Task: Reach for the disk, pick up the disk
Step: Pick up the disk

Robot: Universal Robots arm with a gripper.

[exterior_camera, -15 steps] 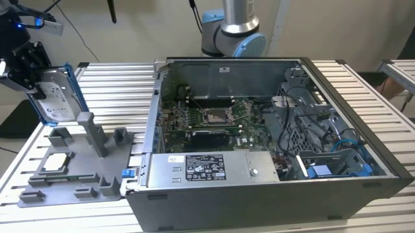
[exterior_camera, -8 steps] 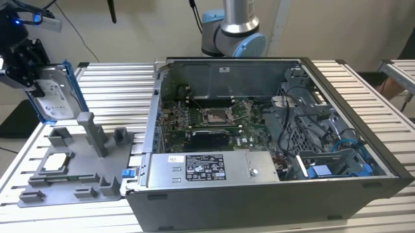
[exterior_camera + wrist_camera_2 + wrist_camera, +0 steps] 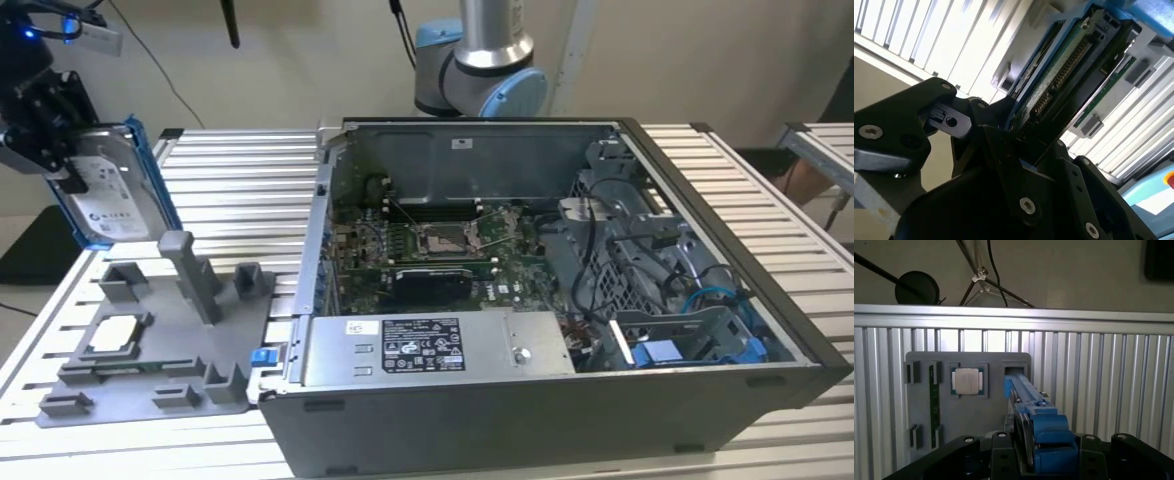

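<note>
**Item: the disk** (image 3: 114, 200). Silver-grey drive in a blue bracket, held on edge and slightly tilted between the fingers of the gripper (image 3: 64, 165). It hangs in the air, clear of everything below. In the second wrist view its connector edge (image 3: 1064, 70) juts out past the black fingers (image 3: 999, 135).

**Gripper state:** closed narrow on the disk, clamping both flat faces.

**Step in hand:** judged as the pick-up itself. The reach is done and the disk is grasped and off its support.

**Handling note:** any further travel calls for a steady clamp, since the hold sits near one end and most of the drive overhangs. It also calls for clearance over the tall post below.

**Below the gripper:** grey moulded fixture (image 3: 200, 375) with posts and pockets. An empty slot (image 3: 1015, 371) lies directly under the held disk. Beside the slot a small square chip (image 3: 968, 381) sits in its pocket.

**Beneath the fixture:** ribbed aluminium counter (image 3: 240, 170).

**Well apart from the gripper:** open computer case (image 3: 534, 430) with its board and cables exposed.

**Labels and writing:**
- White label with dark print on the disk face; not legible.
- White-bordered label (image 3: 420, 345) on the power unit in the case; text too small to read.
</note>
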